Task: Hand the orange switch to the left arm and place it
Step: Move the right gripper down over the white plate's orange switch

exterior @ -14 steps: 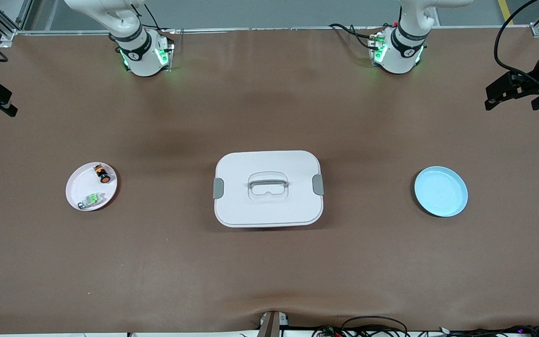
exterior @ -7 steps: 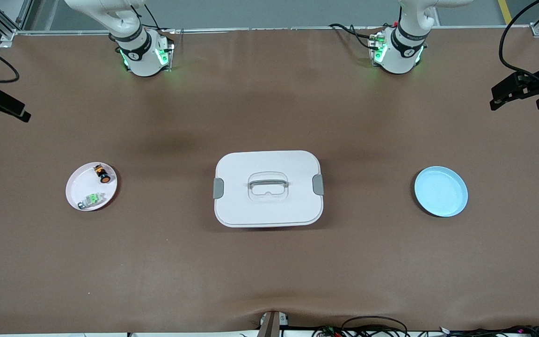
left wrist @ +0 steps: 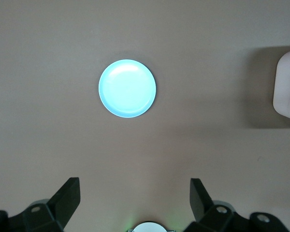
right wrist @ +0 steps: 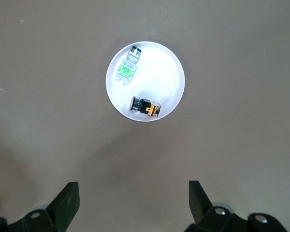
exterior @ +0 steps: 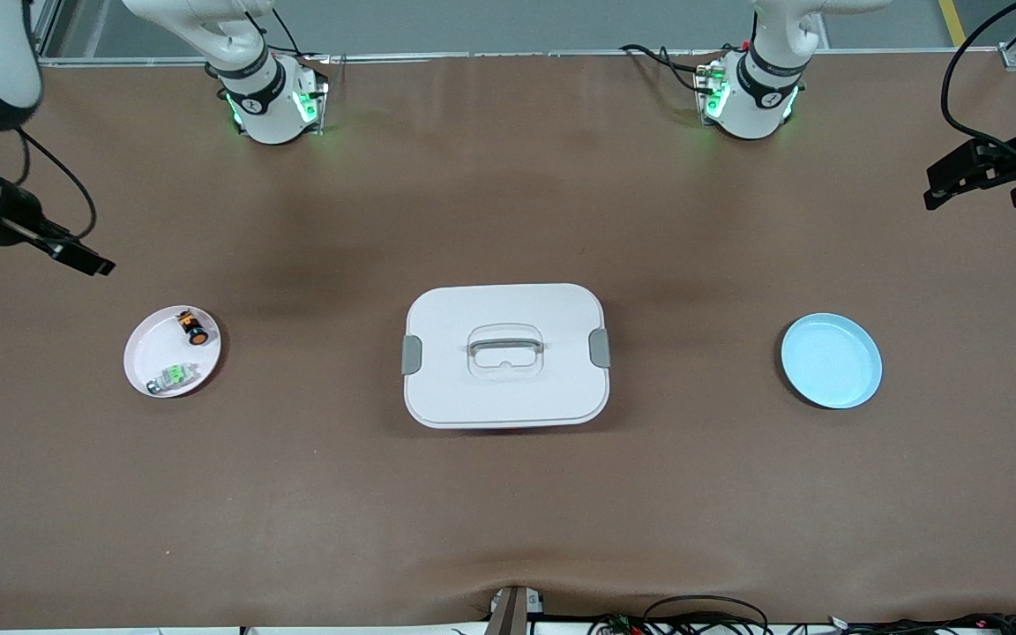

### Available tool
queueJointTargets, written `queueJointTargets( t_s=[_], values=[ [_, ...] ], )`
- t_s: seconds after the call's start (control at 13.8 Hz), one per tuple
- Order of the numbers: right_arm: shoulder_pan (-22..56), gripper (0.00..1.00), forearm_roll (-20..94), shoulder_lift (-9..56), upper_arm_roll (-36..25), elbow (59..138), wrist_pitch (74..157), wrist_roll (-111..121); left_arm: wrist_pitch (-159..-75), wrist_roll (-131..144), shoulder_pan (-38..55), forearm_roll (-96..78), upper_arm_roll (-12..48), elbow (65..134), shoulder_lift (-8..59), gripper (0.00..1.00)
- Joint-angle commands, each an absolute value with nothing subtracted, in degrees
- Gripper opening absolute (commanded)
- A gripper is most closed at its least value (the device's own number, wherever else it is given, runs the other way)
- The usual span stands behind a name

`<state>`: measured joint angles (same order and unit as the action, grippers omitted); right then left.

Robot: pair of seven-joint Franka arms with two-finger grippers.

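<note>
The orange switch (exterior: 192,327) (right wrist: 145,106) lies on its side on a small white plate (exterior: 148,351) (right wrist: 162,72) toward the right arm's end of the table. My right gripper (exterior: 85,260) (right wrist: 134,186) hangs open and empty over bare table close to that plate. The white box (exterior: 505,354) (left wrist: 287,87) with its grey latches and handle stands at the table's middle. My left gripper (exterior: 949,181) (left wrist: 134,182) is open and empty, high over the left arm's end of the table.
A green, clear switch (exterior: 175,376) (right wrist: 128,67) shares the white plate with the orange one. A light blue plate (exterior: 831,361) (left wrist: 127,88) with nothing on it lies toward the left arm's end. Both arm bases stand along the table's back edge.
The right gripper has swung in from the table's edge toward the white plate. The left gripper has shifted only slightly. Both stay open.
</note>
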<state>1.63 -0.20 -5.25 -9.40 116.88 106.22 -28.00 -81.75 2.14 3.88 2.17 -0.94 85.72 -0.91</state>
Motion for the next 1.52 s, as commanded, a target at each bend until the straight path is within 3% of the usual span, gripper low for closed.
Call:
queueJointTargets(
  t_s=[0.0,0.36,1.01,1.45],
  values=[
    [0.97,1.00,-0.62,-7.03,-8.88,124.96,113.61,-29.88,-81.12,2.11,3.52,2.20,-0.79,85.43,-0.62,1.00],
    [-0.52,1.00,0.00,-3.35,-8.88,130.25,123.64,-30.06,-81.21,2.11,3.60,2.20,-0.79,85.69,-0.70,1.00],
    [-2.55,1.00,6.50,13.26,-8.79,130.43,145.26,-30.06,-81.56,2.11,3.60,2.20,-0.70,85.69,-0.35,1.00],
    [-2.02,1.00,8.09,17.31,-8.79,130.43,145.81,-29.97,-81.74,2.11,3.08,2.20,-0.79,85.96,0.44,1.00]
  ],
)
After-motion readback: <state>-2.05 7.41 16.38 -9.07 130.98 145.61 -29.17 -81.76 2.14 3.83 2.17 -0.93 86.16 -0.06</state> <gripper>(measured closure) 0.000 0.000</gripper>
